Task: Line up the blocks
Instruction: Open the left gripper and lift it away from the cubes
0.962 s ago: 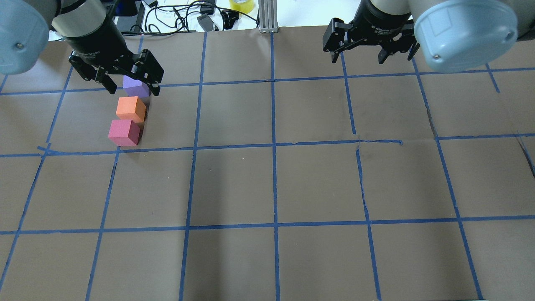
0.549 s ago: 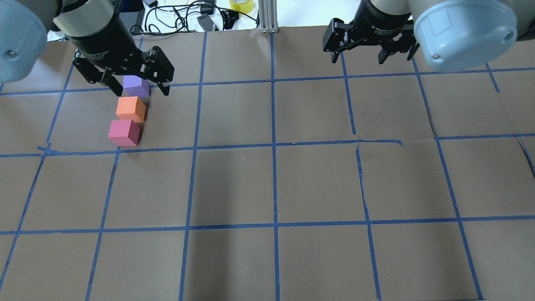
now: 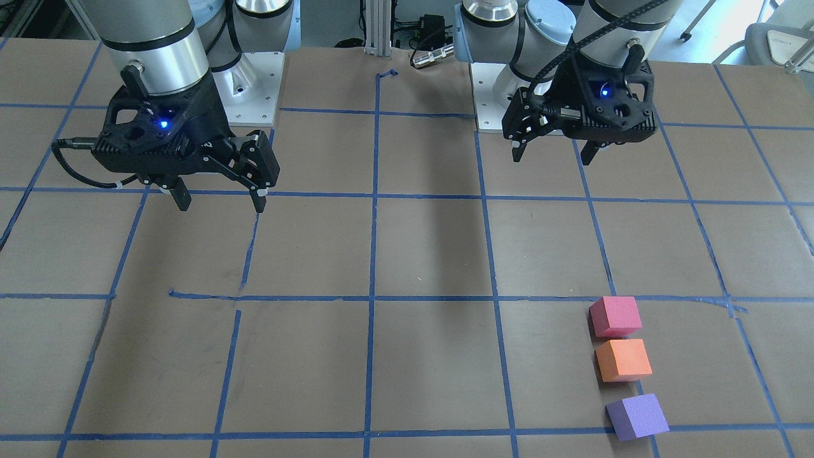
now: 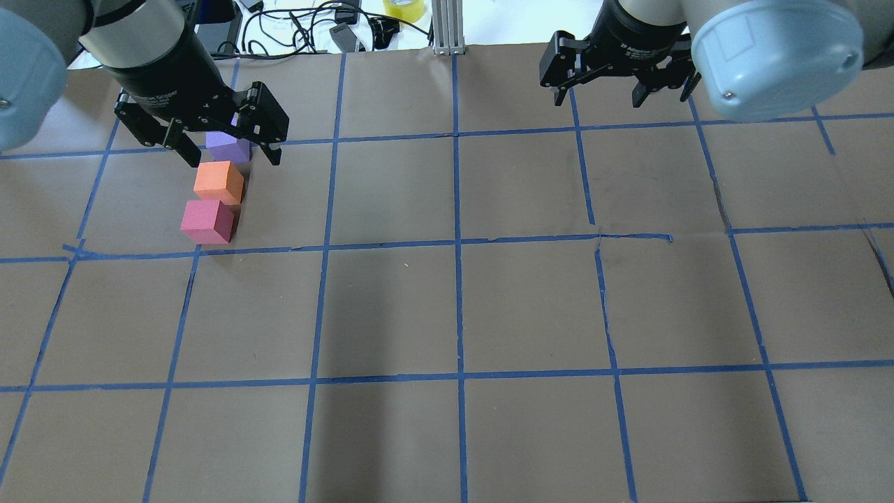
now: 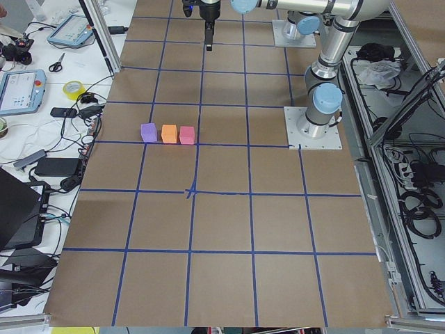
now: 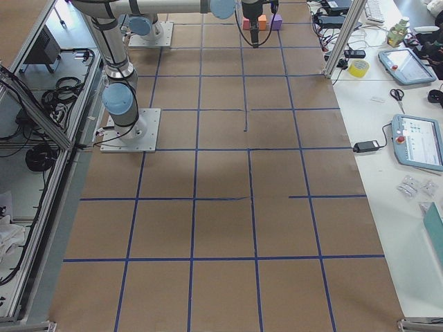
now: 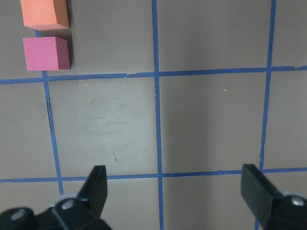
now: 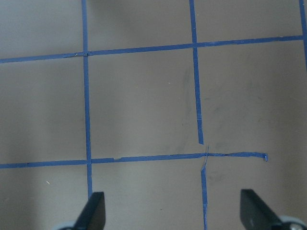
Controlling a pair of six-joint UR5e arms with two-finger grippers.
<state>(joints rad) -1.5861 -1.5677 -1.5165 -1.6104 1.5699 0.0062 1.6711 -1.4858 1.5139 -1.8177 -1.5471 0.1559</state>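
Three foam blocks stand in a short row on the brown table, running away from the robot: pinkish-red block (image 4: 207, 221), orange block (image 4: 218, 181), purple block (image 4: 228, 148) farthest and turned slightly. They also show in the front view: pinkish-red (image 3: 615, 316), orange (image 3: 623, 360), purple (image 3: 637, 416). My left gripper (image 4: 231, 157) is open and empty, raised well above the table, nearer the robot's base than the blocks in the front view (image 3: 552, 156). The left wrist view shows only the pinkish-red (image 7: 46, 53) and orange (image 7: 44, 13) blocks. My right gripper (image 4: 598, 98) is open and empty, far from the blocks.
Blue tape lines (image 4: 457, 241) form a grid on the brown paper. An aluminium post (image 4: 444, 26), cables and a yellow tape roll (image 4: 404, 8) lie past the table's far edge. The arm bases (image 3: 251, 83) stand on the robot's side.
My left gripper, open, has moved only slightly, still high above the table. The blocks have not moved. The right arm has not moved.
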